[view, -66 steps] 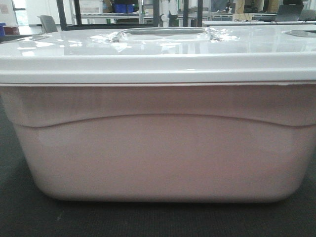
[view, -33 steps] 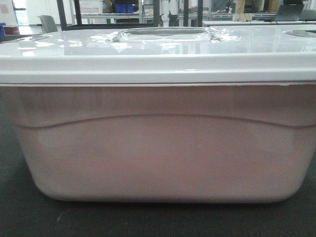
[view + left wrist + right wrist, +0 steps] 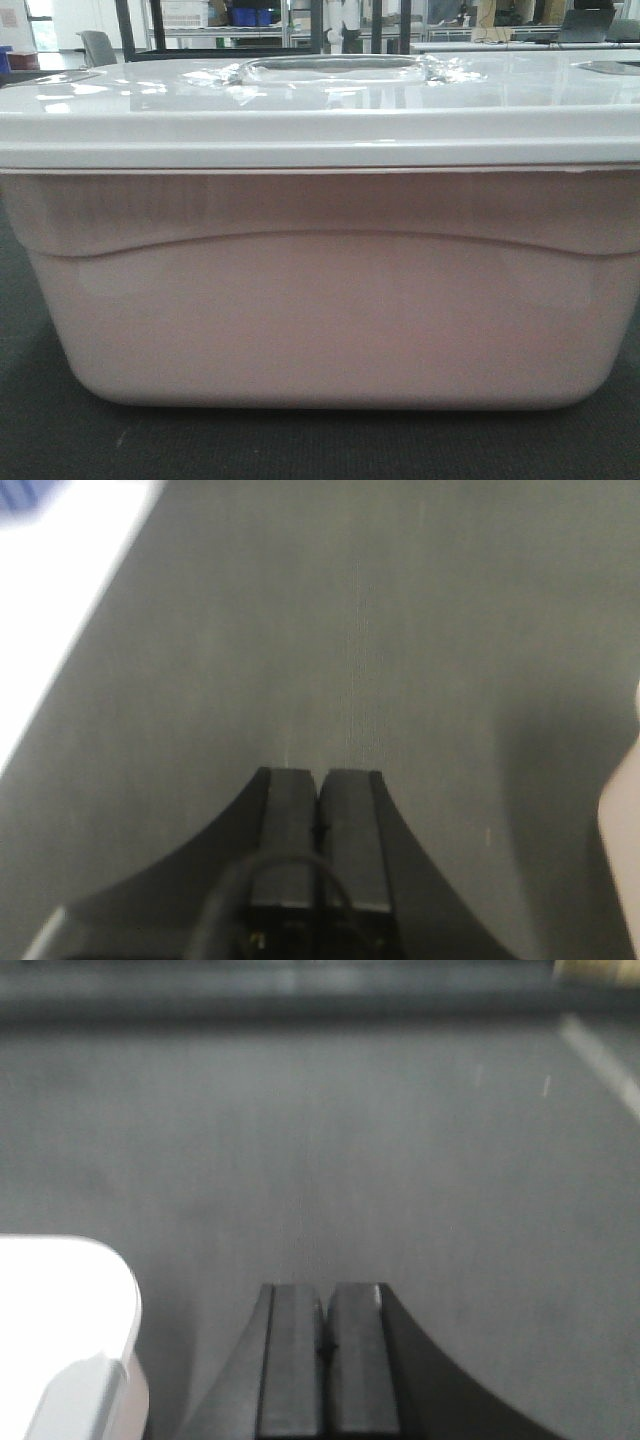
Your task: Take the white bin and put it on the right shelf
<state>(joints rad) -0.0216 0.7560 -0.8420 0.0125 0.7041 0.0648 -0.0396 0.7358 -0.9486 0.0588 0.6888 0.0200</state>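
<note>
The white bin [image 3: 320, 300] fills the front view, a pinkish translucent tub under a glossy white lid [image 3: 300, 110] with a recessed handle [image 3: 330, 68]. It rests on dark carpet. My left gripper [image 3: 320, 772] is shut with nothing in it, over carpet, and an edge of the bin [image 3: 622, 860] shows at its right. My right gripper [image 3: 325, 1288] is also shut and empty, with the bin's lid corner [image 3: 60, 1330] at its lower left. Neither gripper touches the bin. The right shelf is out of view.
Dark grey carpet [image 3: 40, 430] lies under and around the bin. Behind it are black posts, a metal rack holding blue bins [image 3: 250, 15], a grey chair [image 3: 97, 45] and desks. A bright white floor area [image 3: 60, 600] lies left of the left gripper.
</note>
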